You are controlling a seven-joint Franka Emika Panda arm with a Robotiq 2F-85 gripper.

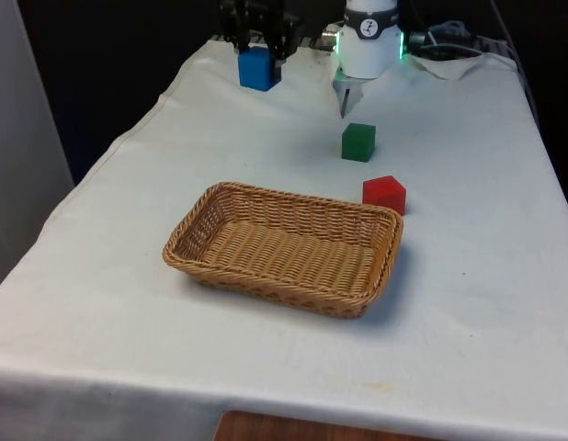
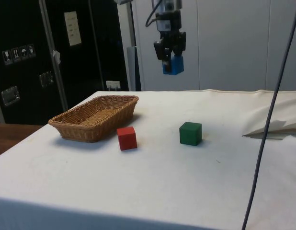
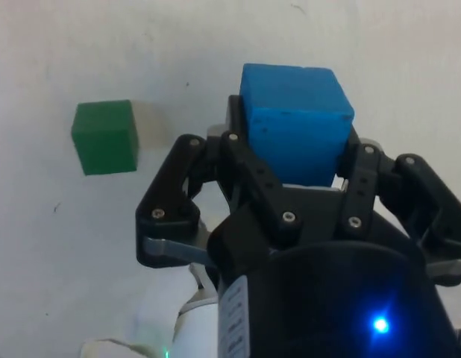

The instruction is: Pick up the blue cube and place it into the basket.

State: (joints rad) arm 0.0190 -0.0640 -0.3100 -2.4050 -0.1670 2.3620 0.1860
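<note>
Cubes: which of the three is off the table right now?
The blue cube. The gripper holds it in the air, while the green cube and red cube rest on the cloth beside the basket.

Gripper (image 2: 171,61) raised — fingers seemingly clamped.

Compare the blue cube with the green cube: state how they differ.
The blue cube is held in the gripper, lifted well above the cloth; the green cube rests on the table, untouched. The blue cube hangs far from the basket; the green cube sits nearer, beside the red cube. Both look similar in size.
</note>
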